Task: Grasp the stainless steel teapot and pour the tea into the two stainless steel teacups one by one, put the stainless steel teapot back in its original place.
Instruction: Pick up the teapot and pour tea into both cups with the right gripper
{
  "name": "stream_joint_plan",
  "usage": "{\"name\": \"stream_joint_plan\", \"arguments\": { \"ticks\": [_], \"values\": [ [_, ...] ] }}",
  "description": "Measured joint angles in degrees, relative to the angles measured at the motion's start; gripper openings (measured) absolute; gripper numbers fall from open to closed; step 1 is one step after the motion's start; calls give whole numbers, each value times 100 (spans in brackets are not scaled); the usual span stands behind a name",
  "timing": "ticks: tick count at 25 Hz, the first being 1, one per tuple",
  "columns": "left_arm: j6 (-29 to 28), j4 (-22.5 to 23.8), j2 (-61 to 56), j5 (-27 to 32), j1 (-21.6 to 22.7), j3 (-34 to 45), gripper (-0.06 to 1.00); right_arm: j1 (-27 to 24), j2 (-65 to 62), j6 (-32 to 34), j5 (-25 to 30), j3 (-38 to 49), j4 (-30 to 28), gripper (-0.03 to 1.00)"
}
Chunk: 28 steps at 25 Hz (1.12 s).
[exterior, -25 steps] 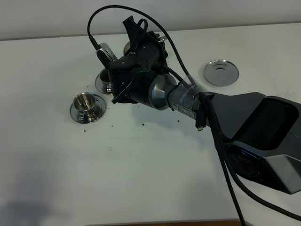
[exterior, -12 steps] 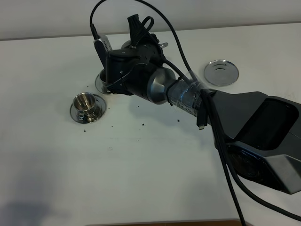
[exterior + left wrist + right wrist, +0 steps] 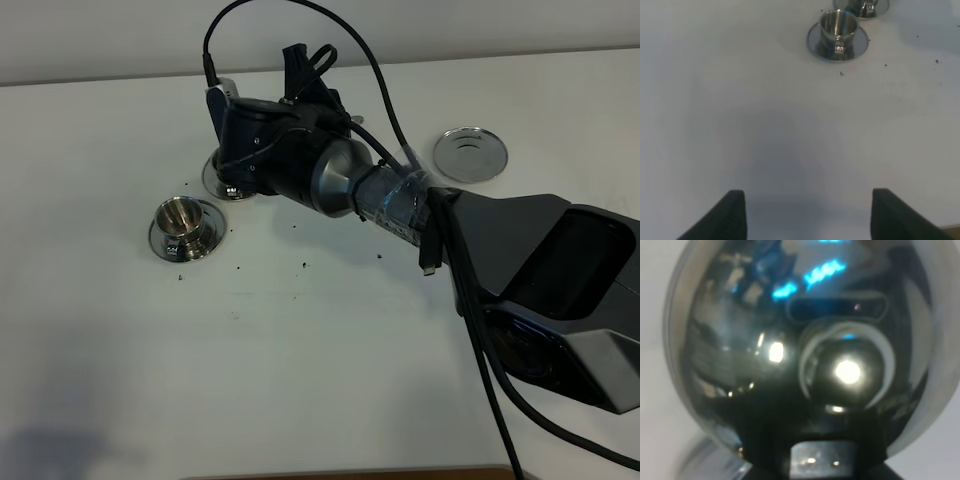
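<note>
The teapot (image 3: 790,350) is held tilted, clamped in the right gripper (image 3: 232,118), with a cup (image 3: 222,183) directly beneath it, apparently for pouring; the left gripper (image 3: 807,215) is seen spread apart, unused.

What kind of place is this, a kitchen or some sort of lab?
Most likely a robot lab bench, not a kitchen: a plain white table, a cabled robot arm over it, and a staged steel tea set, a teacup on its saucer and a coaster disc.
</note>
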Motion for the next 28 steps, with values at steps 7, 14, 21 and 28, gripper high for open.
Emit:
{"name": "stream_joint_plan", "arguments": {
  "ticks": [7, 14, 21, 28],
  "values": [
    [0, 0, 0, 0, 0, 0, 59, -71, -81, -430, 486, -924, 1580, 19],
    [0, 0, 0, 0, 0, 0, 59, -392, -81, -575, 515, -1229, 3207, 19],
    [0, 0, 0, 0, 0, 0, 59, -727, -81, -305, 545, -1229, 3843, 19],
    [0, 0, 0, 0, 0, 0, 59, -841, -101, -47, 549, -1083, 4020, 19]
  ]
}}
